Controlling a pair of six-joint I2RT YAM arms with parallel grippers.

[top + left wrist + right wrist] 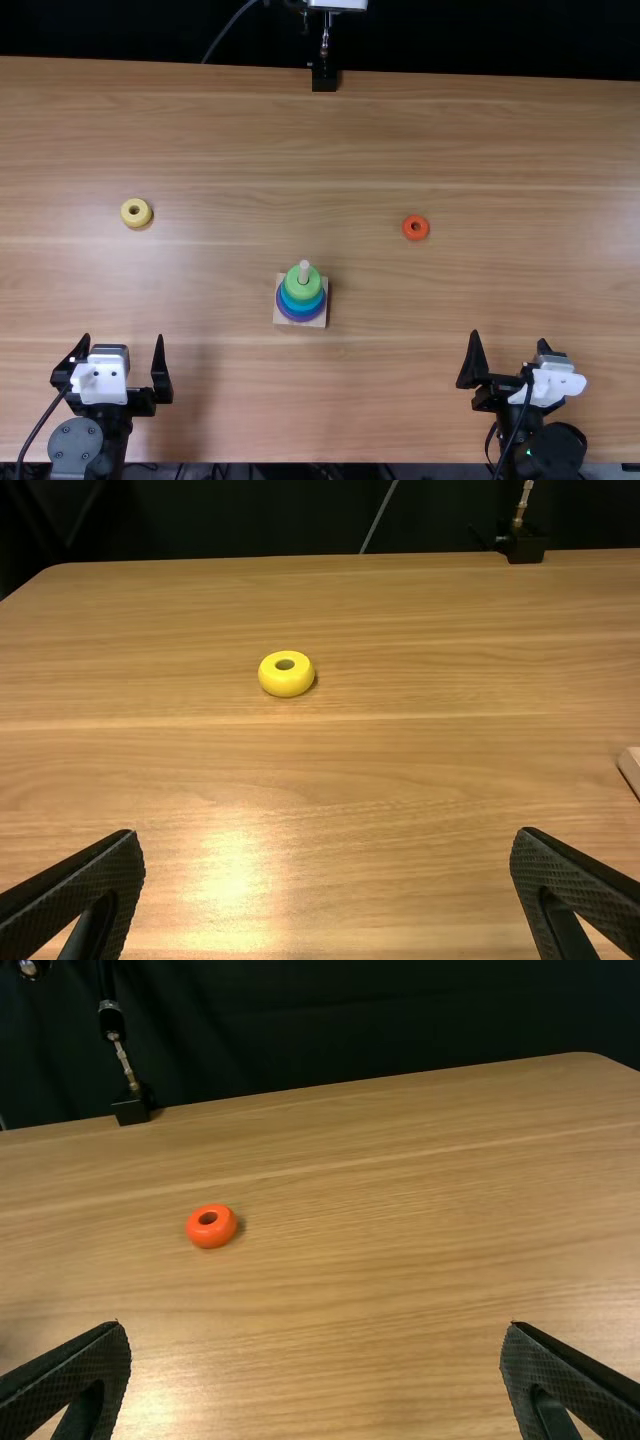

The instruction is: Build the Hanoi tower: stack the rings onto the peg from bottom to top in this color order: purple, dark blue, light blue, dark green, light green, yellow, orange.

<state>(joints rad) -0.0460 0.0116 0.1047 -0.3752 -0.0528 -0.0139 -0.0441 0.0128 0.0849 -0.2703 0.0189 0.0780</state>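
The peg (304,268) stands on a square wooden base (282,318) near the middle, bearing purple, blue and green rings (303,284), green uppermost. The yellow ring (136,212) lies flat at the left, also the yellow ring (286,674) in the left wrist view. The orange ring (416,228) lies right of the peg, also the orange ring (211,1226) in the right wrist view. My left gripper (125,362), (328,880) is open, nearer the near edge than the yellow ring. My right gripper (508,358), (316,1365) is open at the lower right, apart from the orange ring.
A black mount (324,78) with a metal stem stands at the table's far edge, with a cable beside it. The wooden table (340,140) stretches between the rings and that edge. A corner of the base (631,768) shows in the left wrist view.
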